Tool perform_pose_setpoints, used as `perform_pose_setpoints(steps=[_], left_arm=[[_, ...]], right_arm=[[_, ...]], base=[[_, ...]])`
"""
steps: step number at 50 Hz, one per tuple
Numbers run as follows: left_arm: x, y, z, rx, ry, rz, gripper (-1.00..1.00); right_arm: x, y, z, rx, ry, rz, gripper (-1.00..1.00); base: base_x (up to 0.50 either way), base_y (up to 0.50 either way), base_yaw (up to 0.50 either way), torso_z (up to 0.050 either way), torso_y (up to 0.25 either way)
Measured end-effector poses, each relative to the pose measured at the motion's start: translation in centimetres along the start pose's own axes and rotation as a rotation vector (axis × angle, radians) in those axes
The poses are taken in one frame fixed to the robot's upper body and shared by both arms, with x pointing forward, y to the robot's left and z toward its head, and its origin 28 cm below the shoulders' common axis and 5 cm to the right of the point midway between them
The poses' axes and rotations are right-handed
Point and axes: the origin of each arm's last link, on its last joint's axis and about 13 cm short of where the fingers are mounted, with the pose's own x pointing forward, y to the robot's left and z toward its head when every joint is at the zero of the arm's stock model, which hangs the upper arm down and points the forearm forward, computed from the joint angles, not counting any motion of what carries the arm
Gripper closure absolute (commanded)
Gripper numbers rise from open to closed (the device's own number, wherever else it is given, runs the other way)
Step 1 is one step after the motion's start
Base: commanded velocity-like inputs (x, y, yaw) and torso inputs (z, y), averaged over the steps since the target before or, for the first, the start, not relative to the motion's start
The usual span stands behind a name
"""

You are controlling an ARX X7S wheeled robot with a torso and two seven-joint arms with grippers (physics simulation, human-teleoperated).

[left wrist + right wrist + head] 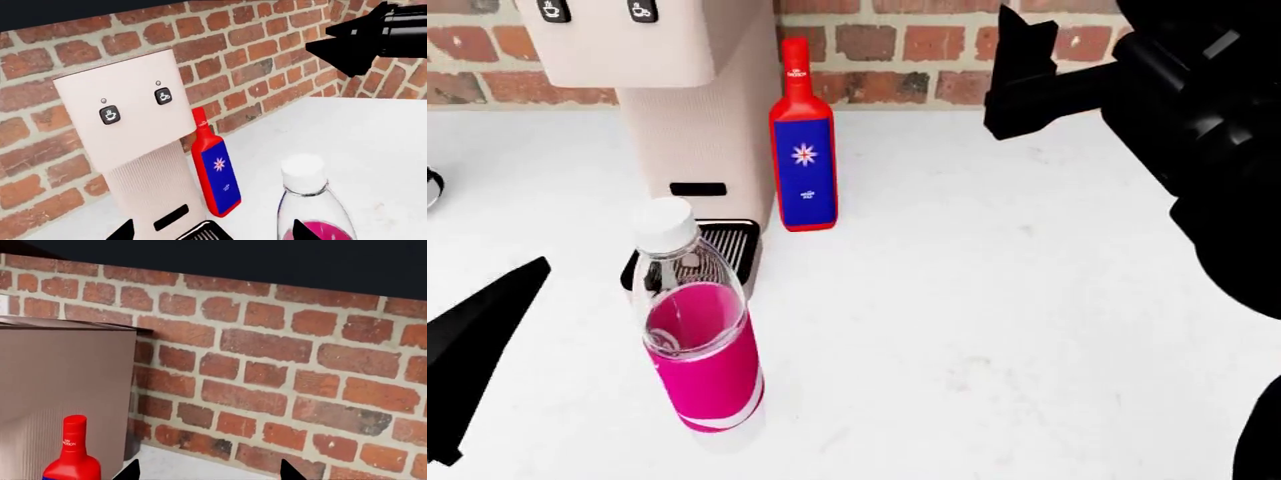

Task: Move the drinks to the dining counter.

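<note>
Nothing moved yet: pink bottle (701, 330) and red bottle (803, 140) both stand on the white worktop (1028, 300) by the coffee machine (667, 90), right gripper (208, 471) spread empty, left gripper (481, 350) open.

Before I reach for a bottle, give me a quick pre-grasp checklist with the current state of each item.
1. Both bottles upright: ok. Pink bottle and red bottle stand on the white counter.
2. Neither bottle gripped yet: ok.
3. Pink bottle clear to grasp: ok, it stands apart from the coffee machine.
4. Red bottle clearance: not ok, it stands close beside the machine, near the brick wall.
5. Right gripper open: ok, tips spread, aimed beside the red bottle.
6. Left gripper open: ok, tips spread.
</note>
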Motion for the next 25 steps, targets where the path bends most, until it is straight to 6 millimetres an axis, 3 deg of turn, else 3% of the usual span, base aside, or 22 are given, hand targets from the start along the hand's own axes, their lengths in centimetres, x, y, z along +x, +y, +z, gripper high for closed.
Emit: perform_pose_setpoints(steps=[25], left_arm=[[-0.8,-1.4,-1.0,0.041,0.038,-0.183,-1.0]], right_arm=[[-0.1,0.0,-0.4,-0.009,0.013,0.001,-1.0]], base=[[0.0,0.0,0.0,0.0,0.0]])
